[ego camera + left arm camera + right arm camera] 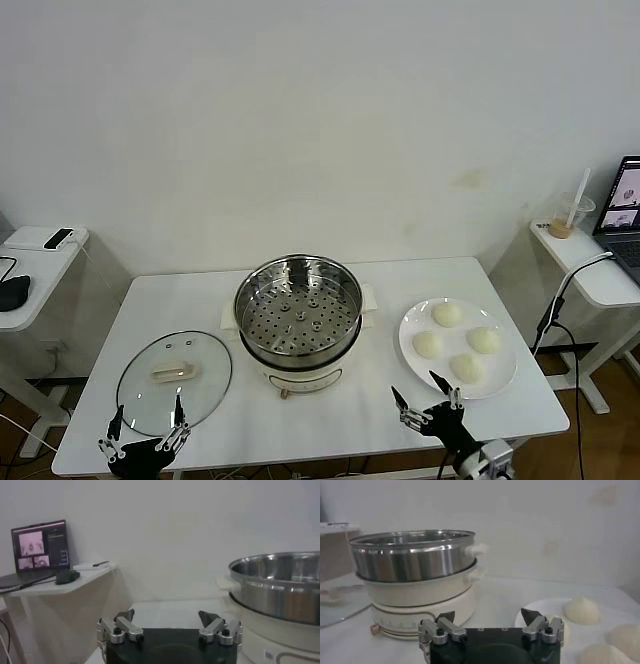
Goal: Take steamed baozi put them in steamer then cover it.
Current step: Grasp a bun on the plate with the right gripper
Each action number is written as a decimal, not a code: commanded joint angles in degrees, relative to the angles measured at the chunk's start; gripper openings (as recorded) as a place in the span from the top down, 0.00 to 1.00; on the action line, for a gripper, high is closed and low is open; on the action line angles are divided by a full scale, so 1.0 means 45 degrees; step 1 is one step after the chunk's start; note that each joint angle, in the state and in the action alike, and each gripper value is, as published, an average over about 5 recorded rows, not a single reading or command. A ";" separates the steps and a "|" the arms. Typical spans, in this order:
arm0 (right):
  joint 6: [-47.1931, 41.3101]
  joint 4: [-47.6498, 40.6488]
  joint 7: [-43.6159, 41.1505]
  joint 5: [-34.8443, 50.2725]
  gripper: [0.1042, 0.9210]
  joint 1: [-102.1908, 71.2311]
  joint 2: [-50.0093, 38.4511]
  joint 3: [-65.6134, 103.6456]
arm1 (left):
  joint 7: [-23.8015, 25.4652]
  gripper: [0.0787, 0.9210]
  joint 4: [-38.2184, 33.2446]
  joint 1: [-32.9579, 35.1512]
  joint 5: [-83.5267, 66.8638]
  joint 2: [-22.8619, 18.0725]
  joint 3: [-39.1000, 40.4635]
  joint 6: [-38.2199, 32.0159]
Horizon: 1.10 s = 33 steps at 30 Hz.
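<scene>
White table (330, 410) carrying the three task items in a row. Centre: the steamer (298, 305), a perforated steel basket on a cream pot base, uncovered and holding nothing. On the robot's left: the cover (174, 381), a glass lid lying flat on the table with its cream handle up. On the robot's right: a white plate (412, 345) bearing four steamed baozi (447, 314), set just beside one another.

Left gripper (148, 422) sits at the near table edge, fingers spread apart and holding nothing; the cover's near rim lies directly ahead of the fingertips, and contact cannot be told. Right gripper (428, 399) sits at the near edge on the other side, fingers likewise spread and bare; the plate's near rim and the closest bun lie just beyond its fingertips, with the steamer off to its inner side.
</scene>
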 commanded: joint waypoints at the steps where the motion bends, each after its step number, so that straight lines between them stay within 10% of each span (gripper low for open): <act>1: -0.0035 -0.0216 0.0372 -0.1102 0.12 0.0812 -0.0322 0.0277 | 0.0066 0.12 -0.0244 -0.0027 0.0307 0.0013 -0.0104 0.0994; 9: -0.0894 -0.1862 -0.0198 -0.4453 0.12 0.4009 -0.2598 0.0992 | 0.1286 0.12 -0.0163 -0.0037 0.1450 0.0025 -0.0280 0.1174; 19: -0.1181 -0.5660 -0.5279 -0.8802 0.12 0.9727 -0.5994 -0.1355 | 0.1349 0.12 0.0081 -0.0016 0.1814 -0.0023 -0.0312 0.1048; 33: 0.1411 -1.1850 -1.1736 -0.9881 0.12 1.9471 -0.6139 -1.0086 | 0.1482 0.12 0.0062 -0.0168 0.1475 0.0155 -0.0922 0.1153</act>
